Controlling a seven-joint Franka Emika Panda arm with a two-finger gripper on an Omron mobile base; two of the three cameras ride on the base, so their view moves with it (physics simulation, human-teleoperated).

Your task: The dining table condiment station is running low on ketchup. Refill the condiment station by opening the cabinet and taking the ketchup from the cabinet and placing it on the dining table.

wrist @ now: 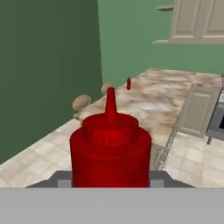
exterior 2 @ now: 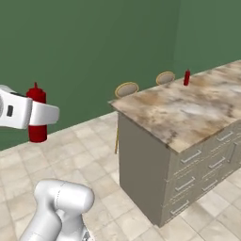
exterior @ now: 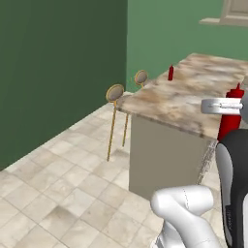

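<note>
My gripper [wrist: 110, 180] is shut on the ketchup [wrist: 110, 146], a red squeeze bottle with a tapered nozzle, held upright in the air. From the left base the ketchup [exterior: 229, 123] hangs in the gripper [exterior: 231, 109] just off the near end of the dining table [exterior: 179, 99]. From the right base the ketchup [exterior 2: 37, 124] and gripper [exterior 2: 40, 113] sit well left of the dining table [exterior 2: 188, 113], above the floor. A second small red bottle [exterior: 170, 72] [exterior 2: 187, 77] [wrist: 128, 83] stands on the table's far edge. Beige wall cabinets [wrist: 197, 22] [exterior: 232, 12] hang beyond, doors shut.
Two round-seated stools [exterior: 115, 93] [exterior: 141, 76] on thin gold legs stand along the table's far side by the green wall. The table's near side carries drawers with silver handles [exterior 2: 202, 157]. Tiled floor [exterior: 63, 193] spreads to the left.
</note>
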